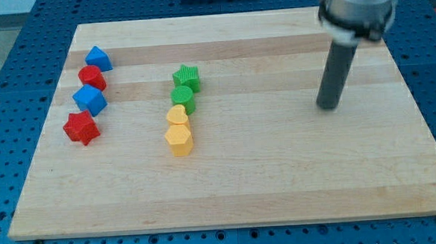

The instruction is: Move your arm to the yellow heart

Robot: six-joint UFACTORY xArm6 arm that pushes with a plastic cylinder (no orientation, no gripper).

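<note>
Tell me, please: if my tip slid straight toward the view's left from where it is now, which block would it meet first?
Probably the green round block, or the yellow heart just below it. My tip stands far to their right at about their height, with bare board between. Depth is hard to judge.

No readable text, label, brand, number or sign shows anywhere in the camera view.

The arm's grey housing [357, 2] is blurring and running off the view's top. The green block [183, 100] is partly hiding behind the yellow heart [176, 114].
</note>
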